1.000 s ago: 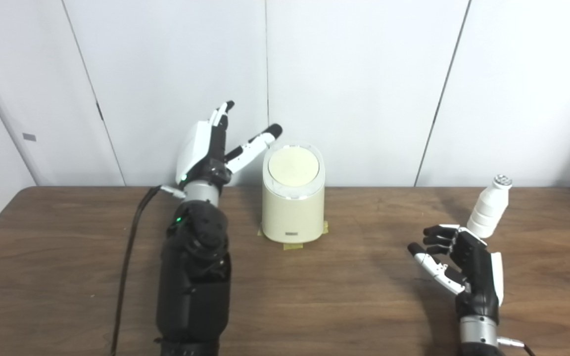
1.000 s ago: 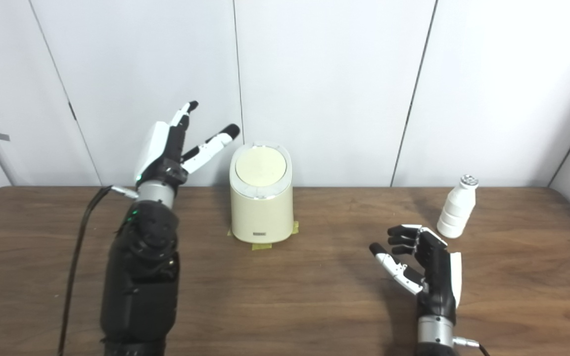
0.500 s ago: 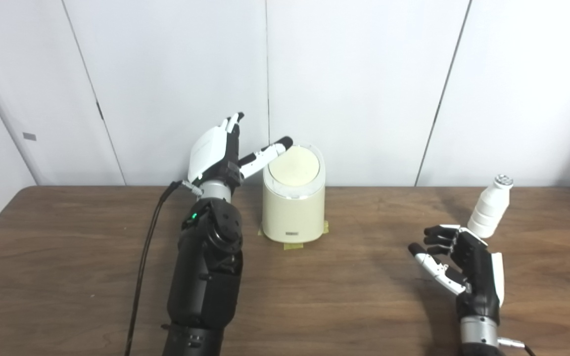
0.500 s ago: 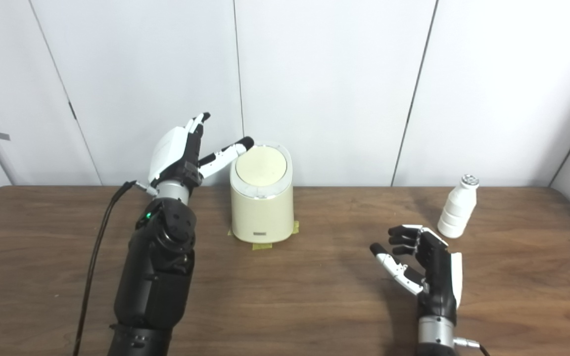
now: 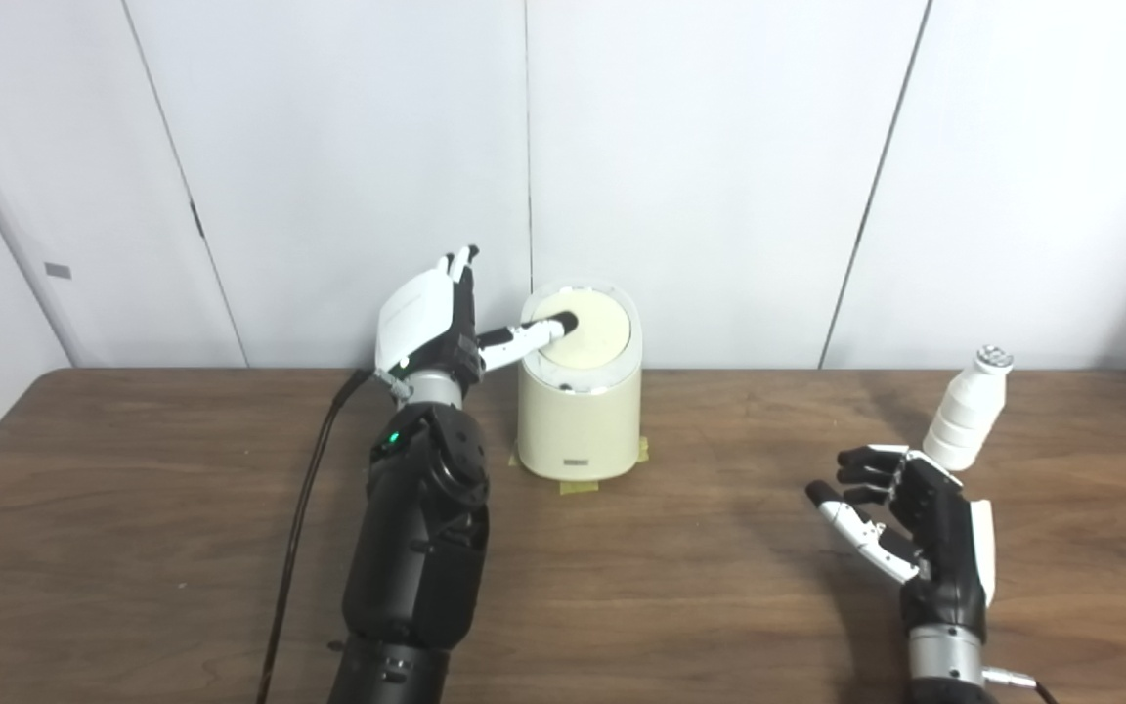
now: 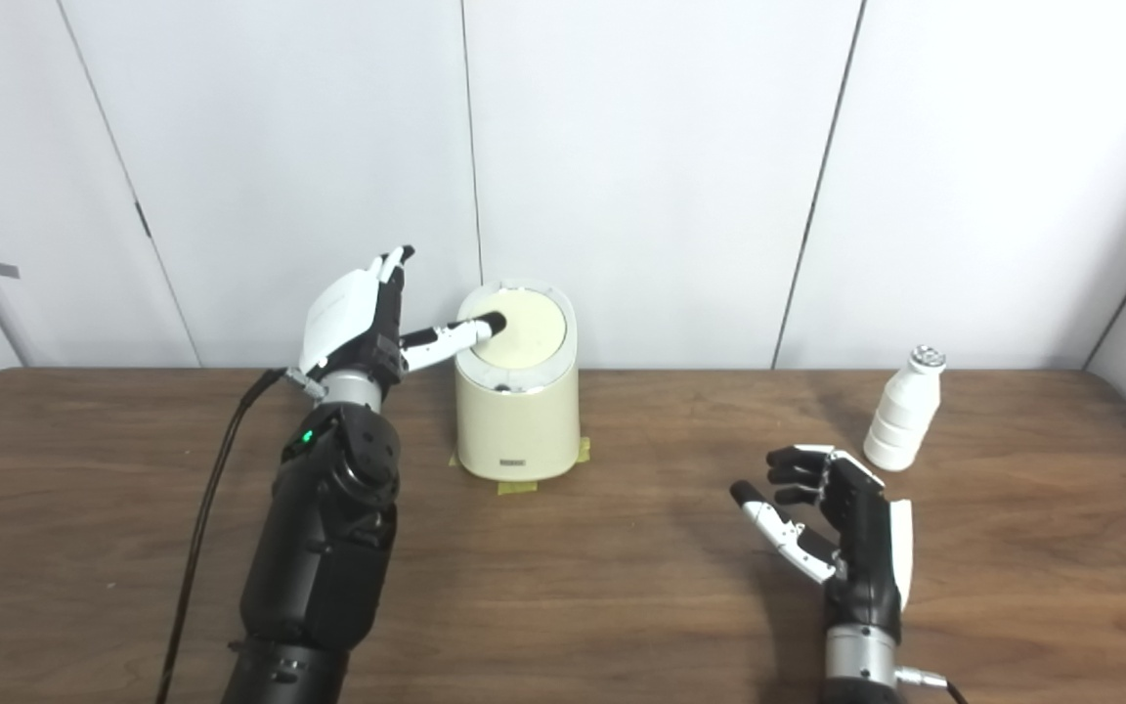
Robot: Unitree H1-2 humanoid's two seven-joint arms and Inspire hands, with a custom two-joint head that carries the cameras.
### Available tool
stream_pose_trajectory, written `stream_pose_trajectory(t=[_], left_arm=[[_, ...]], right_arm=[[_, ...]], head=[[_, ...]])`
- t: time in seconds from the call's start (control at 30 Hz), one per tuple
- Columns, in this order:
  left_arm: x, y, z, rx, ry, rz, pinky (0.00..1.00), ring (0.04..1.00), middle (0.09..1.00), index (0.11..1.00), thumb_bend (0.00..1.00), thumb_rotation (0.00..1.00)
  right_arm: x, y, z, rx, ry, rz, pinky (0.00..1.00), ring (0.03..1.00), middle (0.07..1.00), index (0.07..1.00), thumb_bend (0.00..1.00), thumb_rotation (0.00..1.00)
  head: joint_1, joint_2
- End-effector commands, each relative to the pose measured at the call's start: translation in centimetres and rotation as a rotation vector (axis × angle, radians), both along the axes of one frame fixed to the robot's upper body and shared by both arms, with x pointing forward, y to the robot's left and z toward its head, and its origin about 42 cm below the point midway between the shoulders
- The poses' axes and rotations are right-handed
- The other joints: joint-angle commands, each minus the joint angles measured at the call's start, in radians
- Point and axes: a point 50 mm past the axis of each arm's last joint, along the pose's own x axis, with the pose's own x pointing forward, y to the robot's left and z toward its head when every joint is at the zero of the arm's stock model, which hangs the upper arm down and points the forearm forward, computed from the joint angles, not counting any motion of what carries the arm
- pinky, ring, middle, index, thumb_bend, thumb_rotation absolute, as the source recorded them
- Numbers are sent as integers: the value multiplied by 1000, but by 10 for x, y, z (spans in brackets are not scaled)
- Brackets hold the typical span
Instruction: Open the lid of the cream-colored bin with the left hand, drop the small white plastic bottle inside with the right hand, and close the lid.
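The cream-colored bin (image 5: pixel 579 420) stands at the back middle of the wooden table, taped down, with its round lid (image 5: pixel 590 334) tilted toward me. My left hand (image 5: pixel 431 323) is open just left of the bin, its thumb resting on the lid's left part. The small white plastic bottle (image 5: pixel 965 411) stands upright at the back right. My right hand (image 5: pixel 900 513) is open and empty, palm to the left, just in front and left of the bottle, not touching it.
The table (image 5: pixel 622 567) is dark brown wood, with white wall panels right behind it. A black cable (image 5: pixel 294 518) runs along the table left of my left arm. Yellow tape (image 5: pixel 578 486) sticks out under the bin.
My left hand has moved right and down toward the bin, and its thumb now rests on the lid, which looks slightly pushed in. My right hand and the bottle have not moved.
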Motion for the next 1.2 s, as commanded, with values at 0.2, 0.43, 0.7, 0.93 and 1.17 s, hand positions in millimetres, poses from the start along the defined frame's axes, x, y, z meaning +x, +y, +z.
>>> stream_pose_trajectory(t=[0.2, 0.43, 0.7, 0.93, 1.17], left_arm=[[7, -18, 22, 3, -79, -8, 1000, 1000, 1000, 1000, 918, 608], [12, -28, 21, 38, -76, -12, 1000, 1000, 1000, 1000, 897, 577], [21, -36, 21, 74, -73, -15, 1000, 1000, 1000, 1000, 895, 601], [25, -39, 22, 107, -70, -5, 1000, 1000, 1000, 1000, 834, 437], [25, -40, 28, 167, -80, -19, 1000, 1000, 1000, 1000, 850, 142]], right_arm=[[-2, 1, 0, -5, -16, 1, 480, 564, 580, 490, 481, 146], [-4, 4, 2, -4, -11, 8, 483, 566, 585, 490, 480, 146], [-4, 6, 1, -13, -14, 9, 487, 569, 588, 490, 480, 145], [-4, 7, 1, -18, -18, 8, 485, 566, 585, 490, 480, 145], [-4, 7, 1, -25, -24, 15, 480, 558, 581, 490, 480, 145]], head=[[-5, 3], [-15, 3], [-22, 4], [-24, 4], [-25, 5]])
